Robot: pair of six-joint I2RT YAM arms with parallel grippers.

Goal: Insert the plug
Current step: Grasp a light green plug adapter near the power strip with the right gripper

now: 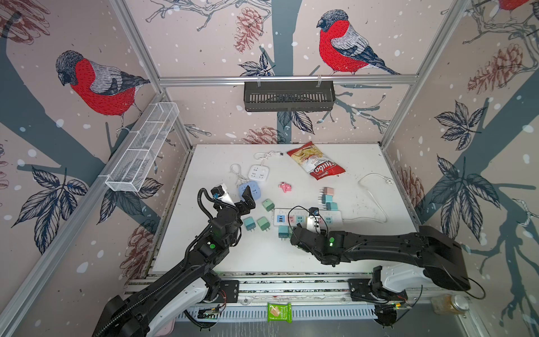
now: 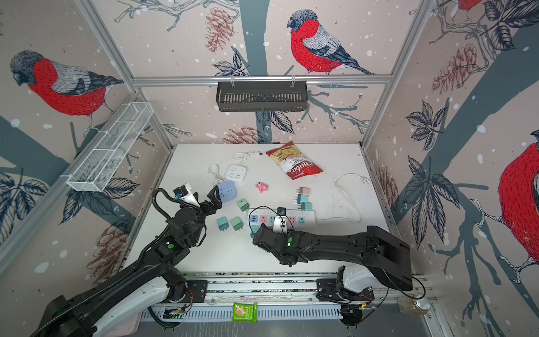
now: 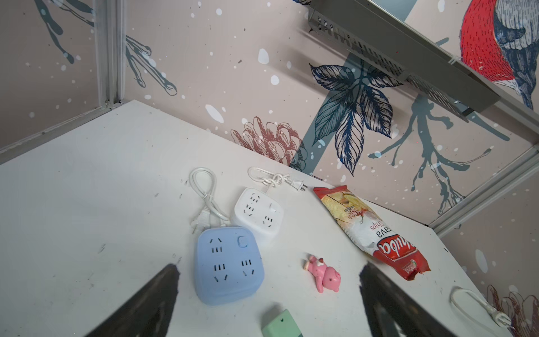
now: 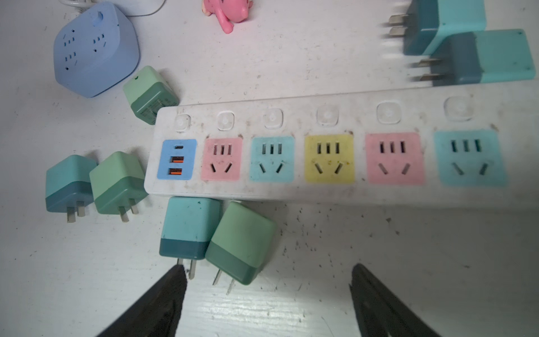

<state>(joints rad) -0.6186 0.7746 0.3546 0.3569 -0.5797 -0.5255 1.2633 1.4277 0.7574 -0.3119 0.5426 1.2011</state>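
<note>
**Top views**
- Strip [image 1: 335, 221] is seen just off table centre toward 4 o'clock, with its cord trailing out to 3 o'clock
- Right arm is laid over the strip's near edge; its pincer is hidden under the wrist, so its state cannot be told here
- Left gripper [image 1: 248, 198] is placed at 9 o'clock of the strip, beside the blue cube [image 1: 253, 189], jaws apart and empty
- The same is seen in both top views

**Left wrist**
- Left gripper [image 3: 268, 265] is shown wide apart over bare table
- Blue cube [image 3: 229, 268] and toy [image 3: 323, 274] are in frame, but no strip and no task plug

**Right wrist**
- Right gripper [image 4: 268, 268] is shown apart, nothing held
- Teal plug [image 4: 188, 230] and green plug [image 4: 242, 242] are found touching each other, pressed against the strip [image 4: 320, 192] by its USB end, prongs toward the jaws
- Only this view shows the sockets all vacant

**Risks, as judged**
- Both plugs may be dragged together if one is gripped, since they touch
- One finger [image 4: 172, 289] sits at the teal prongs, so these could be caught or bent on closing
- The strip is unbraced and may be pushed away during insertion
</note>
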